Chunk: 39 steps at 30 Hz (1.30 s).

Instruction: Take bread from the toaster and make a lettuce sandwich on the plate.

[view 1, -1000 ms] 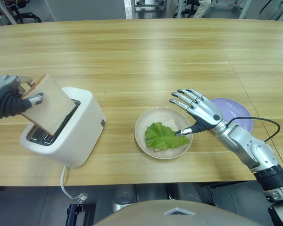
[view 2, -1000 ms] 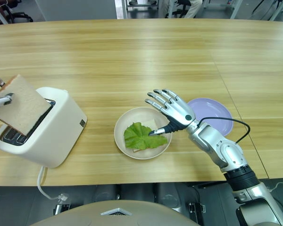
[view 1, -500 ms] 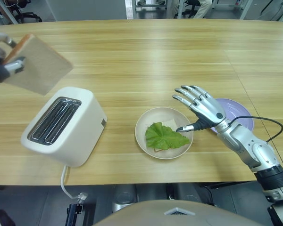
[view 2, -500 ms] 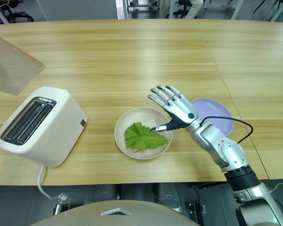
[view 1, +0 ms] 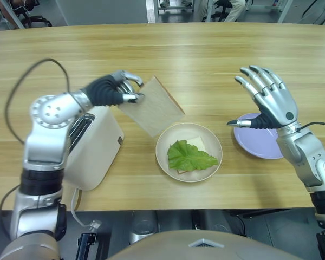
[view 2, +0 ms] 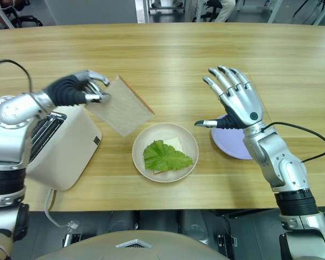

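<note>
Bread was the story at this moment: 1 square tan slice with a brown crust [view 1: 151,105] hung tilted in the air between the toaster and the sandwich plate, its lower corner close to that plate's far-left rim.

The long, pale wooden table [view 1: 206,59] carried everything. At its near-left side stood the boxy white toaster [view 1: 97,151], partly hidden behind the robot's left arm, with a white cord [view 1: 76,211] trailing off the near edge.

The left hand [view 1: 111,89] was clamped on the slice's upper-left edge, fingers pinched together. That edge grip probably left the broad face free to be laid flat.

The right hand [view 1: 271,100] was raised above the flat round purple plate [view 1: 260,146], fingers spread and holding nothing. It seemingly waited off to the side to leave room for the incoming bread.

The round beige plate [view 1: 158,149] sat near the table's front edge, well apart from the toaster and just beside the purple plate. On it, 1 crinkled green lettuce leaf [view 1: 189,157] covered most of a lower slice [view 1: 196,143], of which a pale corner showed at the far side. By that layout, the sandwich appeared to lack only its top.
</note>
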Each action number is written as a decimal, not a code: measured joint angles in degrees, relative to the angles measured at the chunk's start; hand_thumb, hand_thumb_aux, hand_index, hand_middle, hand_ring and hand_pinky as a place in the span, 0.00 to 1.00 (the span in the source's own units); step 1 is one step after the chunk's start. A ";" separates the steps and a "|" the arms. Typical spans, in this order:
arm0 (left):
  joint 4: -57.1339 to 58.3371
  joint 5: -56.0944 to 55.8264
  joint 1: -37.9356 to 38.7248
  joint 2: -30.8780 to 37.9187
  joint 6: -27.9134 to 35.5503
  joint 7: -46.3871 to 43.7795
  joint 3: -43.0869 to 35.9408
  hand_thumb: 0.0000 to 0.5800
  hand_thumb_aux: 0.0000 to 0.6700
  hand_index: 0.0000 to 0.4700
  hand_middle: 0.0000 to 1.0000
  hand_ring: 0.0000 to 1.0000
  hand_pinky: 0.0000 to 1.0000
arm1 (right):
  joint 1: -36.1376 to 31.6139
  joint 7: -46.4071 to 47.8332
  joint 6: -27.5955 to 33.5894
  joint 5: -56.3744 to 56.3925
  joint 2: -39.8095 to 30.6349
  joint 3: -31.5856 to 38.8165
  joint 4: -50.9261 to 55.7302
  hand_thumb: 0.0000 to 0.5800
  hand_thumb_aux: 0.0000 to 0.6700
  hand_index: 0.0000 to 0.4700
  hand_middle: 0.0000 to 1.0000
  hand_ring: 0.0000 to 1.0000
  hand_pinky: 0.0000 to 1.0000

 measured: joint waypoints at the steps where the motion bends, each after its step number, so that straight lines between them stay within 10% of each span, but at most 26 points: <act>1: 3.00 0.19 -0.97 -2.23 -0.69 -1.15 -2.59 1.00 1.00 0.98 1.00 1.00 1.00 | -0.07 -0.05 0.02 0.12 0.14 -0.07 -0.30 0.00 0.00 0.00 0.00 0.00 0.00; 20: 30.40 11.05 -5.76 -16.76 -7.31 -1.29 -19.96 1.00 1.00 0.98 1.00 1.00 1.00 | -0.09 -0.22 -0.41 0.48 2.19 1.67 -1.11 0.00 0.00 0.00 0.00 0.00 0.00; 21: 30.97 12.14 -6.08 -16.93 -7.66 -0.76 -20.55 1.00 1.00 0.98 0.78 0.78 0.78 | -0.03 -0.22 -0.39 0.48 2.40 1.87 -1.15 0.00 0.00 0.00 0.00 0.00 0.00; 22: 31.62 13.18 -6.52 -17.05 -7.95 -0.26 -21.26 1.00 1.00 0.98 0.78 0.78 0.78 | 0.03 -0.22 -0.40 0.48 2.48 2.03 -1.24 0.00 0.00 0.00 0.00 0.00 0.00; 24: 32.64 15.55 -6.91 -17.55 -8.86 1.30 -22.20 1.00 1.00 0.98 0.05 0.05 0.05 | 0.12 -0.22 -0.40 0.48 2.50 2.06 -1.40 0.00 0.00 0.00 0.00 0.00 0.00; 25: 32.96 16.36 -7.00 -17.71 -9.22 1.88 -22.62 0.97 0.82 0.80 0.00 0.00 0.00 | 0.14 -0.22 -0.39 0.48 2.50 2.06 -1.42 0.00 0.00 0.00 0.00 0.00 0.00; 26: 33.73 17.64 -7.32 -17.85 -9.82 2.93 -23.26 0.00 0.00 0.00 0.00 0.00 0.00 | 0.14 -0.22 -0.40 0.48 2.55 2.10 -1.44 0.00 0.00 0.00 0.00 0.00 0.00; 39: 28.79 23.28 -8.87 -18.71 -13.58 11.43 -22.56 0.00 0.00 0.00 0.00 0.00 0.00 | 0.46 -0.29 -0.99 0.49 3.52 3.28 -1.29 0.00 0.00 0.00 0.00 0.00 0.00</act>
